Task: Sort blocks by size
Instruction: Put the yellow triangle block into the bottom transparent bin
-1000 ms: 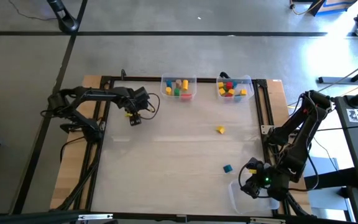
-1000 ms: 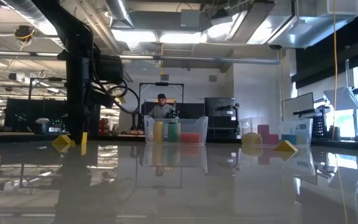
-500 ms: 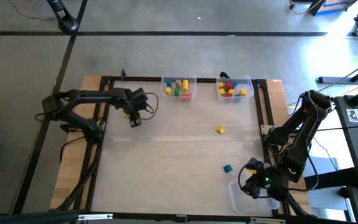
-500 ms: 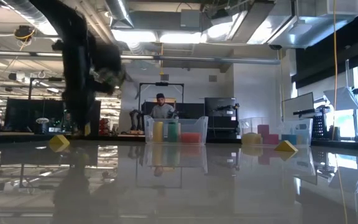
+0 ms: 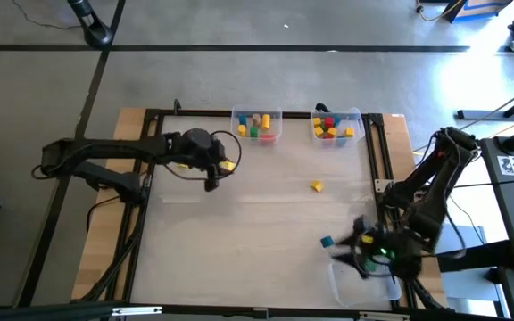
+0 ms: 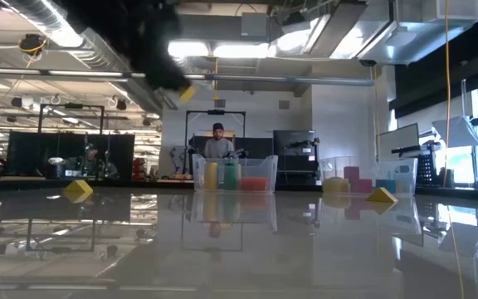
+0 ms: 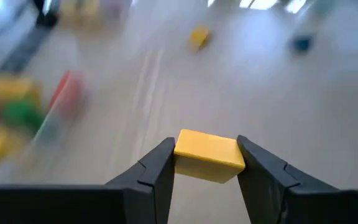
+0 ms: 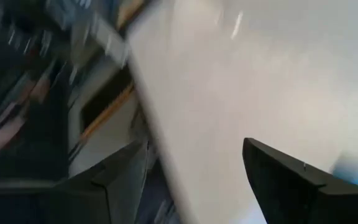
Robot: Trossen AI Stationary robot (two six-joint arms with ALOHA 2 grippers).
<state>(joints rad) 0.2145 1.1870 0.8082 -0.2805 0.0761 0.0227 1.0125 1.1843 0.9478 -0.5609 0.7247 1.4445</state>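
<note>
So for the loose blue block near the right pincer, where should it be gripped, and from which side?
Probably from straight above. The blue block lies alone on the bare table, away from the loose yellow block, so its sides are free. The right pincer, fingers apart, could close across two opposite side faces. Its exact shape is too small to judge.

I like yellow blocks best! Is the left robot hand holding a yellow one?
Yes, the left gripper has a yellow block pinched between its two dark fingers, above the table.

A yellow block (image 7: 207, 154) is held aloft; loose yellow (image 5: 316, 185) and blue (image 5: 327, 241) blocks lie on the table.
</note>
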